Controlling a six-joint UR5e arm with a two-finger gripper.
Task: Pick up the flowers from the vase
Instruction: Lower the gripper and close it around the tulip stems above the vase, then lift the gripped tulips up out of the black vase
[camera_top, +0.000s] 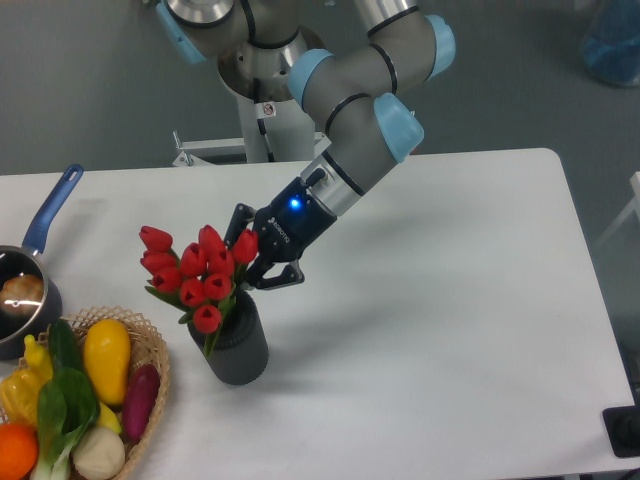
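Observation:
The flowers (195, 272), a bunch of red tulip buds with green leaves, stand in the vase (238, 345), a small dark grey ribbed cylinder on the white table left of centre. My gripper (245, 257) reaches in from the right at the height of the buds. Its jaws are open, one finger above and one below the rightmost bud. The stems are mostly hidden behind the buds and inside the vase.
A woven wicker basket (155, 365) with a yellow pepper (107, 358), leafy greens and other vegetables stands at the front left, close to the vase. A blue-handled steel saucepan (22, 290) sits at the left edge. The arm's base (262, 120) stands behind the table.

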